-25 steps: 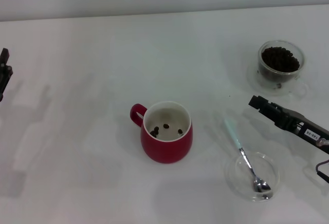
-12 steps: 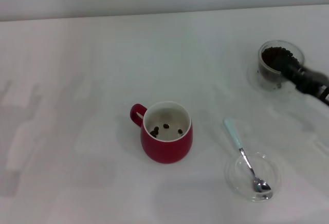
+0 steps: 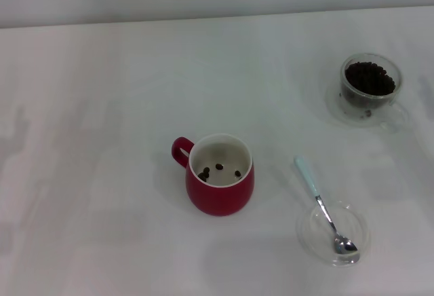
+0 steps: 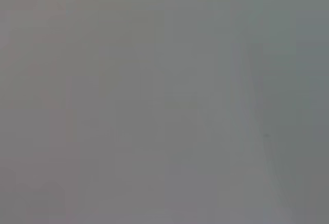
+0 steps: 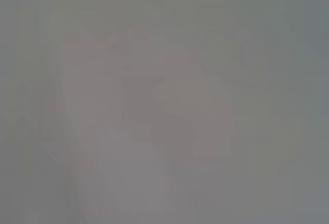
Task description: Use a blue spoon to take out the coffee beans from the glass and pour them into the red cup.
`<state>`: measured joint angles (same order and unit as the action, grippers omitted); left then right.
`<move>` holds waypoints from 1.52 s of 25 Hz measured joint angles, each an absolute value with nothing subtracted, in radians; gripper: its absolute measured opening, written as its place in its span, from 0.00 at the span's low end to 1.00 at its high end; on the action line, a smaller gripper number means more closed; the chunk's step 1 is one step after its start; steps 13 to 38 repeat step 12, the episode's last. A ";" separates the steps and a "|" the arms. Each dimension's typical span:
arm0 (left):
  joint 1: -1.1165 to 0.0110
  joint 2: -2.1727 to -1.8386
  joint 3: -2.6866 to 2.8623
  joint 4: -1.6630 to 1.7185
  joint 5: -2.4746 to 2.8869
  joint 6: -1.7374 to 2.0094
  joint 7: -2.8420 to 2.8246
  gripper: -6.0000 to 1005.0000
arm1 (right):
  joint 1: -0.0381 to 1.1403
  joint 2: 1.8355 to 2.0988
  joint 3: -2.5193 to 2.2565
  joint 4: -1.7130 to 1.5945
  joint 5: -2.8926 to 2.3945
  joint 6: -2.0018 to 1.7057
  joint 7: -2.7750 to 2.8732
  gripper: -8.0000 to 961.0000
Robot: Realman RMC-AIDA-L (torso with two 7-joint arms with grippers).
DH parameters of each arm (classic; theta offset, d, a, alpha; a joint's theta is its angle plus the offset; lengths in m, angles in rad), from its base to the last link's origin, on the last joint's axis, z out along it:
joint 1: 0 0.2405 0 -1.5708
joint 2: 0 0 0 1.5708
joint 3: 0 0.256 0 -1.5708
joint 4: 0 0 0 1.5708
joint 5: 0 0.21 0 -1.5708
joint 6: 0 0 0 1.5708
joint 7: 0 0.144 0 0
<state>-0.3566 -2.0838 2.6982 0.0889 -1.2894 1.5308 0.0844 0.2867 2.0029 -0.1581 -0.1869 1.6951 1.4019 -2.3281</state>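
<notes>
Neither gripper shows in any view right now: the head view has no arm in it, and both wrist views give only a blank grey surface, so whether the left or right fingers are spread or pressed together cannot be told.

Out on the white table (image 3: 102,92) everything sits unattended. The blue spoon (image 3: 324,206) lies with its metal bowl resting in a shallow clear dish (image 3: 307,230) on the robot's right, its pale handle angled out over the rim toward the red cup (image 3: 220,184). That cup stands upright near the centre, handle on the robot's left, with at least 4 coffee beans (image 3: 219,170) visible on its white bottom. The glass (image 3: 369,92) stands at the far right, well apart from the spoon, holding a dark heap of beans nearly to its brim.

Judging from this, the spoon has to be picked up before any more scooping. The risks: the handle is thin and lies low, so a grasp could slip or tip the dish; the glass is light and full, so a careless scoop could nudge it over or scatter beans across the table.
</notes>
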 joint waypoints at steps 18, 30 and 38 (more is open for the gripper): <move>-0.360 -2.083 2.698 0.185 -1.461 1.534 0.079 0.71 | 0.294 2.005 0.062 -0.162 1.702 1.368 -2.625 0.47; -0.360 -2.083 2.698 0.185 -1.461 1.534 0.079 0.71 | 0.294 2.005 0.062 -0.162 1.702 1.368 -2.625 0.47; -0.360 -2.083 2.698 0.185 -1.461 1.534 0.079 0.71 | 0.294 2.005 0.062 -0.162 1.702 1.368 -2.625 0.47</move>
